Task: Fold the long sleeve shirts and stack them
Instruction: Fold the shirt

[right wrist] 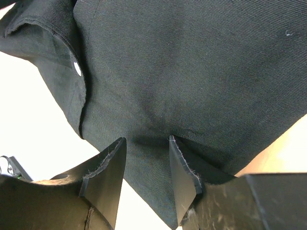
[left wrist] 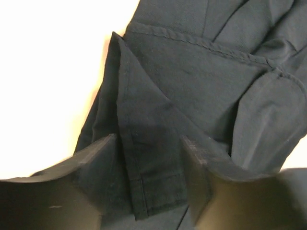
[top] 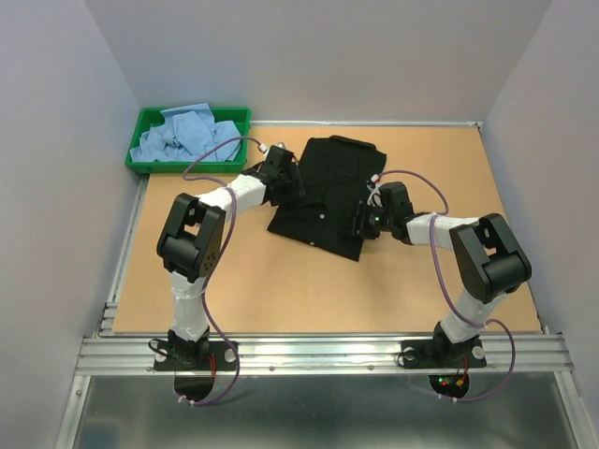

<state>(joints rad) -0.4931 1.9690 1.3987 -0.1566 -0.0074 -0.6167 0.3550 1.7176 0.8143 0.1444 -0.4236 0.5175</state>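
White arms [top: 236, 195] with black joints [top: 192, 241], purple cables [top: 217, 150], and dark wedge-shaped fingers [left wrist: 91, 167].

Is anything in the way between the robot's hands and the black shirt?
No, nothing visible. The left gripper and the right gripper each have the black button-front cloth shirt right between their fingers.

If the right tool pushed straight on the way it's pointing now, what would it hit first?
The black shirt: its cloth lies directly ahead and reaches in between the spread fingers of the right tool. Depth is unclear, so they may be touching.
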